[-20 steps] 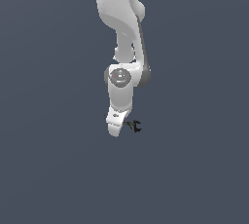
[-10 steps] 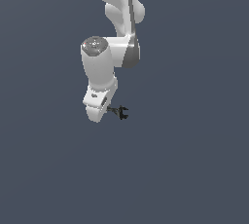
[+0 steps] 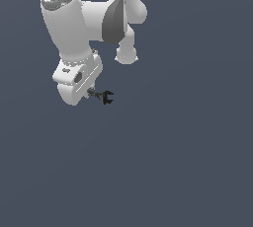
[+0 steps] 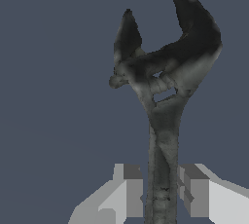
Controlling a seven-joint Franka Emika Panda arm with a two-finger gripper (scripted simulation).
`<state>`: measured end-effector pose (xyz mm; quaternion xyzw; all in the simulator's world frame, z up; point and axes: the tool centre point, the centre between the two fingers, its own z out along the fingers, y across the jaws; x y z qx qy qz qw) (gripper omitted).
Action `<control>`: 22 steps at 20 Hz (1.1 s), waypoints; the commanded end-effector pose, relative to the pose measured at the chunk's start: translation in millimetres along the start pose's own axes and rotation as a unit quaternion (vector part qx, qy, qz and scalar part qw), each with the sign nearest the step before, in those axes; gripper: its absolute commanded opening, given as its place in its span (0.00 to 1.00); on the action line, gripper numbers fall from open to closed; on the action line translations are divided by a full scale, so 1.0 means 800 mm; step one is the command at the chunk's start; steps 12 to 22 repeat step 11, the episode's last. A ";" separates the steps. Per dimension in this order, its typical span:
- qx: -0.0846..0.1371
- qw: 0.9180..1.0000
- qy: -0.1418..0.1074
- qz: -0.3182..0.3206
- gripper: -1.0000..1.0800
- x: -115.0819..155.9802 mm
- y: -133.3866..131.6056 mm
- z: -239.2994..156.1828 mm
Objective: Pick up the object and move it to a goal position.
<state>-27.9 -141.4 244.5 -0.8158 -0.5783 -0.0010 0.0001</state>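
Gripper pads clamp the object's slender grey shaft, forked black claw.

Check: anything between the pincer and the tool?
Nothing visible. The wrist view shows the pincer with a finger on each side of the tool, at its shaft. The exterior view shows only arm and tool.

Object betw. hand fingers, claw outward.
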 end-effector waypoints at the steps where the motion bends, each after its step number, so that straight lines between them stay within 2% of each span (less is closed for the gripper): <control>1: 0.001 1.000 0.000 0.000 0.00 -0.014 0.002 -0.022; 9: 0.001 1.000 0.000 0.000 0.00 -0.038 0.007 -0.055; 22: 0.001 1.000 0.000 0.000 0.00 -0.039 0.007 -0.057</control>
